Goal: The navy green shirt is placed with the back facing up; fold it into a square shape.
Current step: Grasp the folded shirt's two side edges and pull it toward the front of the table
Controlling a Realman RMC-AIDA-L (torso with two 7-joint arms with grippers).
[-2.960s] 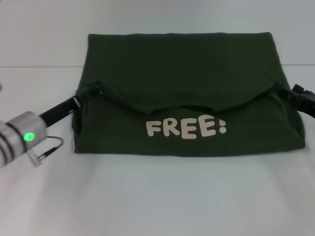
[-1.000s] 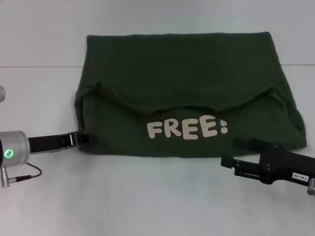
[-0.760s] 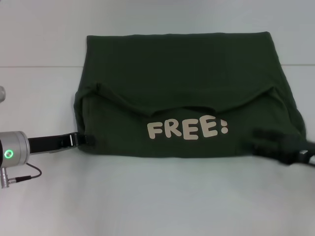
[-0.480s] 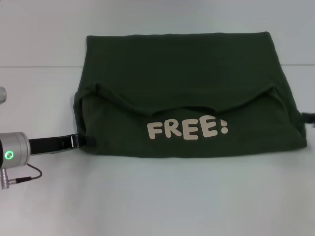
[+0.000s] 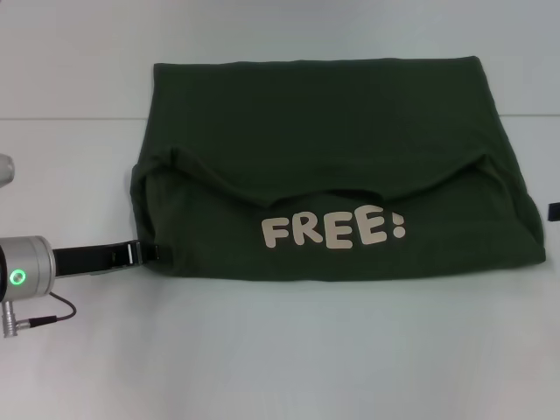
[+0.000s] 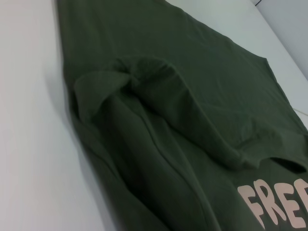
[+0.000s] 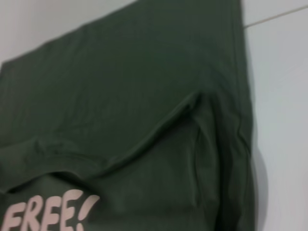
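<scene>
Olive cloth is lying folded once, not yet a square

On the white table the navy green shirt is lying as a wide rectangle: its near part is turned up over the far part, with the pale FREE! print facing up, so I am judging that the side folds are left. The left gripper is touching the near left corner of the cloth, and I cannot tell if its jaws are clenched or released. Only a dark bit of the right gripper is showing, just beside the right edge; its jaws I cannot tell
</scene>
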